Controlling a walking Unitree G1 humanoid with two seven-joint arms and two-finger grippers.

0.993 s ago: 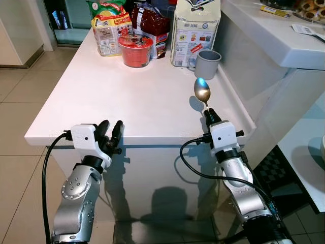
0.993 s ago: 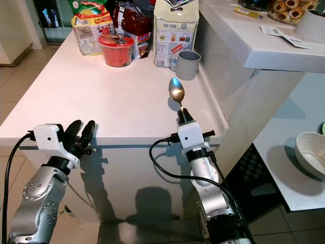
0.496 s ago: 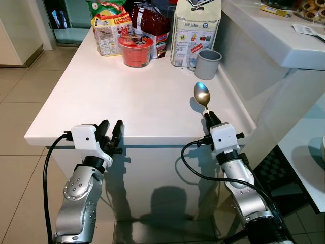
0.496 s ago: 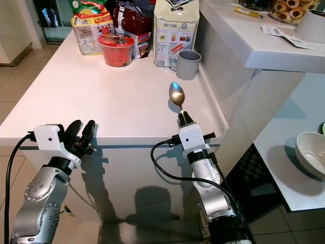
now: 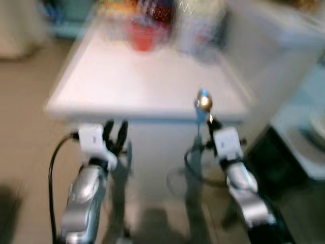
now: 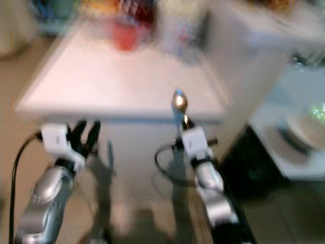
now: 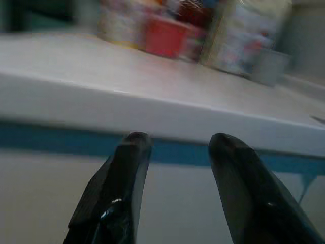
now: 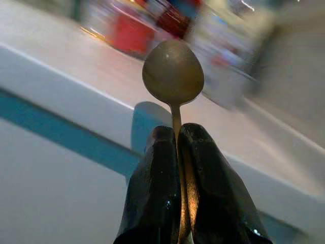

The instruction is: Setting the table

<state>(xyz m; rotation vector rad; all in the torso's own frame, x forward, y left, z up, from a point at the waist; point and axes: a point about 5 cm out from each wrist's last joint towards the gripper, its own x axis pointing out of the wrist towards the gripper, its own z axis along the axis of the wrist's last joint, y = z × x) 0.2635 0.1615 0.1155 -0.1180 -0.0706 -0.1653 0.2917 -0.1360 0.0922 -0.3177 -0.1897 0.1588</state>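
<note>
Nearest, two silver arms, raised in front of the white table (image 5: 147, 86). Right gripper (image 8: 176, 137) pinched tight around the handle of a spoon (image 8: 173, 72), fingers pressed together with the thin stem between them. Spoon held about level, bowl forward, just at the table's near edge and slightly above the tabletop. Left gripper (image 7: 175, 145) empty, its two black fingers (image 7: 122, 178) spread apart with a clear gap, pointed level towards the table's front edge and just below the tabletop. Both held short of the tabletop, well apart from each other.

Beyond, the bare white surface, heavily blurred in the head views. At the far end, a red tub (image 5: 143, 38) among several packets, and a tall pale carton (image 7: 238, 38) with a grey cup (image 7: 268, 66) just beside it; labels too smeared to read. Off to the robot's right, a lower white surface bearing a pale bowl (image 6: 307, 129), also blurred.
</note>
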